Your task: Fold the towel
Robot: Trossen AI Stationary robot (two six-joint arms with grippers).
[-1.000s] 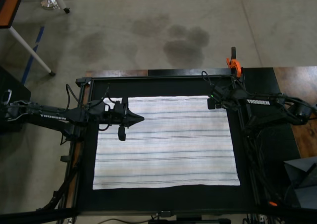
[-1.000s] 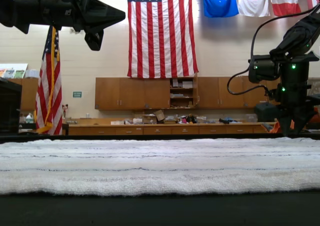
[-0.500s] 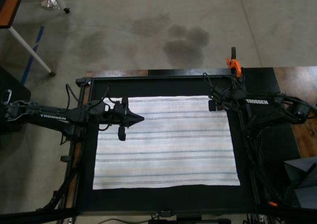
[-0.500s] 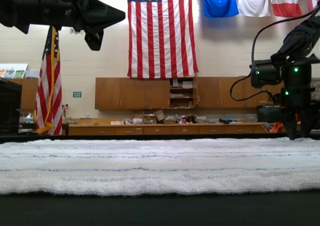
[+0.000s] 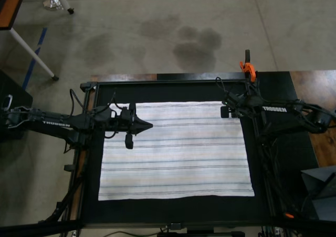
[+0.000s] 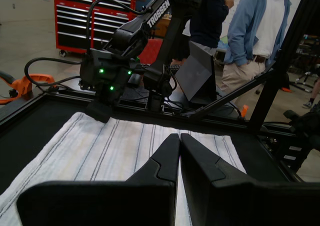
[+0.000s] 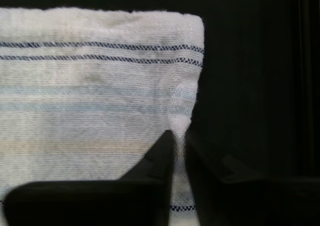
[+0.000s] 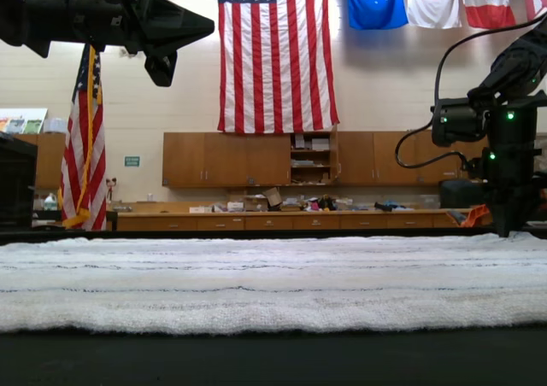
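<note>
Around the black bench [image 5: 173,203] lies bare concrete floor [image 5: 157,32] with dark stains; two people [image 6: 252,31] and a red tool chest [image 6: 95,11] stand beyond it in the left wrist view, and flags [image 8: 275,53] hang over wooden cabinets [image 8: 248,158] in the exterior view. Flat on the bench, filling most of it, lies the towel [image 5: 176,149], white with thin dark and pale stripes running its length. An orange clamp [image 5: 247,67] sits on the frame's far edge. The left gripper [image 5: 147,125] hovers over the towel's top-view left side, jaws closed on nothing. The right gripper [image 7: 179,138] has its jaws pinched narrow on the towel's side edge near the far corner.
</note>
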